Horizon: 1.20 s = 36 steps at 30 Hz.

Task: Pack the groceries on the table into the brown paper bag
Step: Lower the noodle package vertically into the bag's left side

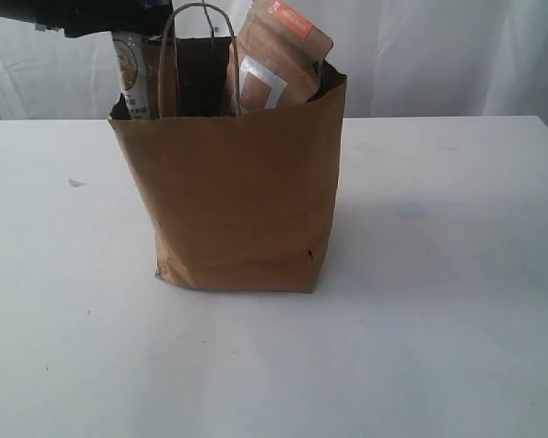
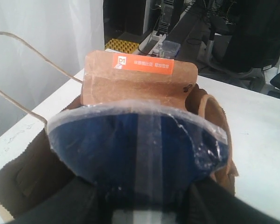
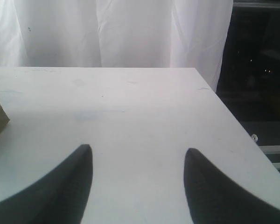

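Widest by far: one white table (image 1: 457, 292), running out on every side of the brown paper bag (image 1: 237, 201). Behind the bag, a white curtain (image 1: 438, 55) across the whole backdrop.

One bag only, upright near the table's middle, mouth open. Plain kraft, softly creased, with a small dark nick (image 1: 308, 251) low on its right corner edge. Two twisted cord handles (image 1: 163, 68) looped up above the rim.

Over the bag's left rim, a dark arm (image 1: 91, 14) cutting into the exterior view and covering that corner.

Two groceries in view, both inside the bag and poking past its rim. One brown pouch (image 1: 279, 55), orange label strip at its top, tilted at the bag's right side. One long noodle pack (image 2: 140, 149), dark blue under clear crinkled film with a pale band down the middle, at the bag's left side. From the left wrist view, just in front of the pouch and blocking most of the bag's inside.

Two pincers. Over the bag's mouth, the left pincer (image 2: 144, 198), dark fingers clamped either side of the noodle pack's end. Off to the bag's right, the right pincer (image 3: 137, 158), fingers spread apart over the table, only a corner of the bag at the edge of its view.

Smallest: one pale speck (image 1: 76, 182) on the table left of the bag, too small to tell what, and one faint bluish smudge (image 1: 411, 210) to the bag's right.
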Available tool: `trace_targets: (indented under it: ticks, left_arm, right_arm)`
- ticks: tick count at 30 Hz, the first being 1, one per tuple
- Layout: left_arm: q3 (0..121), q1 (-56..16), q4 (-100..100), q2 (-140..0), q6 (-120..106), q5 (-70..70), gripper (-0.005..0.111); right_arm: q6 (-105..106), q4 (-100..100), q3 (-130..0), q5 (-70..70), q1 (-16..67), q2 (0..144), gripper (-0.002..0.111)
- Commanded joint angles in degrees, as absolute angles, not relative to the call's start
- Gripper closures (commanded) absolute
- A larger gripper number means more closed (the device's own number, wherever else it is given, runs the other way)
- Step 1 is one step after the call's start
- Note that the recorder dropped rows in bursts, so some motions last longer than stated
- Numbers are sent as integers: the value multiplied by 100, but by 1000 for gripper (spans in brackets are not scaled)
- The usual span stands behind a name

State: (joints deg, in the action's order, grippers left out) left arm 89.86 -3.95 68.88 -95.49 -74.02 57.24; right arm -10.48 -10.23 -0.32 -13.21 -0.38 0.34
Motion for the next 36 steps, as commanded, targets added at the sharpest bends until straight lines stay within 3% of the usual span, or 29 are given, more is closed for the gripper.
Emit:
trace_targets:
  ticks: [1,36]
  left_arm:
    - [8981,-412,7400,-9473,-7318,6009,107]
    - [8981,-412,7454,-9473,-7329,6138,107]
  right_arm:
    - [-1129,-1036,0,-1281,-62,0,54]
    - [-1129,-1036,0,-1281,-62,0,54]
